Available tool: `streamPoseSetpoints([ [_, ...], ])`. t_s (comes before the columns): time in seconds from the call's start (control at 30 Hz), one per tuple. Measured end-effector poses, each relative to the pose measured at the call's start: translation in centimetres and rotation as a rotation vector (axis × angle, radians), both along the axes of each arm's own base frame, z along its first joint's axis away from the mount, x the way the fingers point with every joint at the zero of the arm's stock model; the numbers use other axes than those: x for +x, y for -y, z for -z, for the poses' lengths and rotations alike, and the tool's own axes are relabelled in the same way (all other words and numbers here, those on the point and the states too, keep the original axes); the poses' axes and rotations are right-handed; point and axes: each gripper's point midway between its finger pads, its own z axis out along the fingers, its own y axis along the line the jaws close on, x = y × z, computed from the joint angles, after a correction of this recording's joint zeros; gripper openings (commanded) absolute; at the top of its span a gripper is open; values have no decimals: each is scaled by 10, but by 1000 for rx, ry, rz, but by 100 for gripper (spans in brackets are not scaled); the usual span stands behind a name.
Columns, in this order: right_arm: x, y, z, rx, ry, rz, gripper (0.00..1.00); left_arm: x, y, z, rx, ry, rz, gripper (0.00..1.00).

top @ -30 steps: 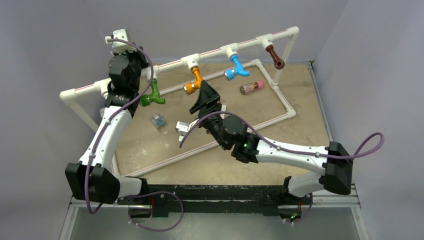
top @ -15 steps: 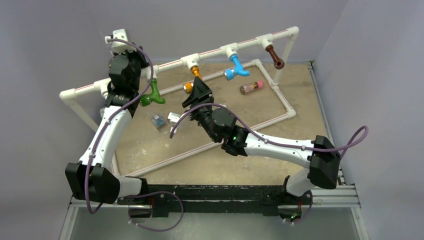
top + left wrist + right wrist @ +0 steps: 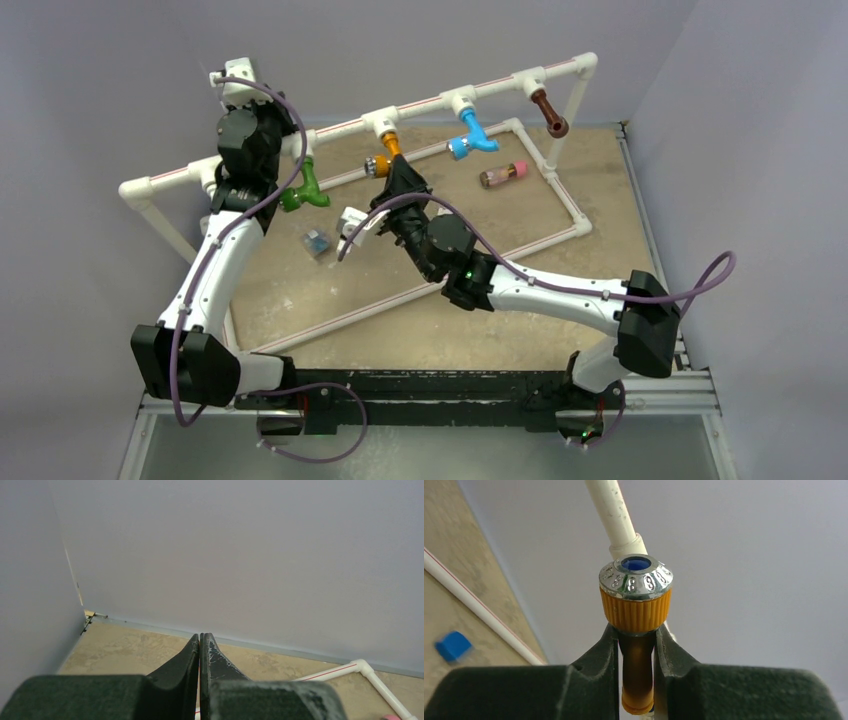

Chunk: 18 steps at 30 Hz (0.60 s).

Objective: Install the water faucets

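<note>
Four faucets hang along the white pipe rail over the worktop: green faucet, orange faucet, blue faucet, brown faucet. The right gripper is clenched on the orange faucet's neck, just under its ribbed collar. The left gripper is pinched together on nothing and faces the wall.

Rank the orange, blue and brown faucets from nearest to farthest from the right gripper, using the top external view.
1. Orange faucet: clamped in the right gripper, at the middle of the pipe rail.
2. Blue faucet: hanging further right along the rail.
3. Brown faucet: near the rail's far right end.
</note>
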Motion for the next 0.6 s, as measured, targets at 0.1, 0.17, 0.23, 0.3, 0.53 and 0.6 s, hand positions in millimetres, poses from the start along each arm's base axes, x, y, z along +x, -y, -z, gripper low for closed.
streamPoseSetpoints([
  [0.1,0,0,-2,185,-83,-34,0,0,0,0,0,0,0,0],
  [0.17,-2,0,-4,360,-164,-74,0,0,0,0,0,-1,0,0],
  [0.23,-3,-1,-6,512,-234,-109,0,0,0,0,1,-1,0,0],
  [0.3,-4,-1,-6,685,-310,-151,0,0,0,1,0,-3,0,0],
  [0.53,-4,5,-6,1267,-527,-281,0,-1,0,2,1,-7,1,0],
  [0.6,-4,7,-5,1411,-592,-318,0,-1,0,2,1,-8,2,0],
])
